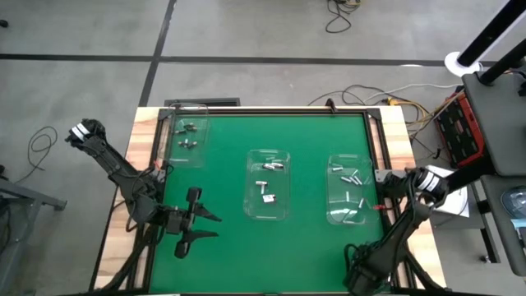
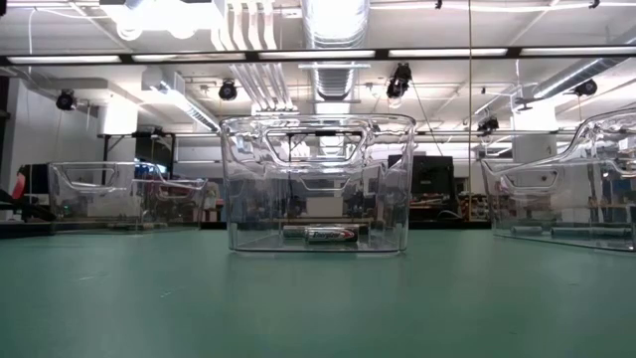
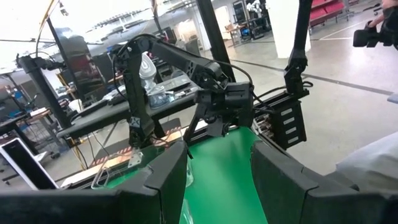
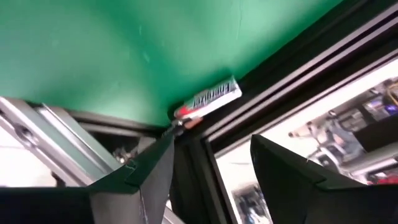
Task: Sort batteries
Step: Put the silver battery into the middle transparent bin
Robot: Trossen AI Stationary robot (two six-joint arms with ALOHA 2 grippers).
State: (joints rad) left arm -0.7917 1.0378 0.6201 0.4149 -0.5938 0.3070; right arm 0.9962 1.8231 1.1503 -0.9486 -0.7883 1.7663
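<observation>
Bright, even light falls from ceiling strip lamps (image 2: 437, 52), which blow out white in the low view (glare also glints on the clear bin (image 2: 316, 184)). The right wrist view is smeared with blur; shadows on the table (image 1: 304, 148) stay faint.

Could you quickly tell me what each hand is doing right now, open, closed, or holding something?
Left hand: open, holding nothing, over the green mat's left side.
Right hand: open, holding nothing, over the mat's front right corner, in front of the right bin.
</observation>
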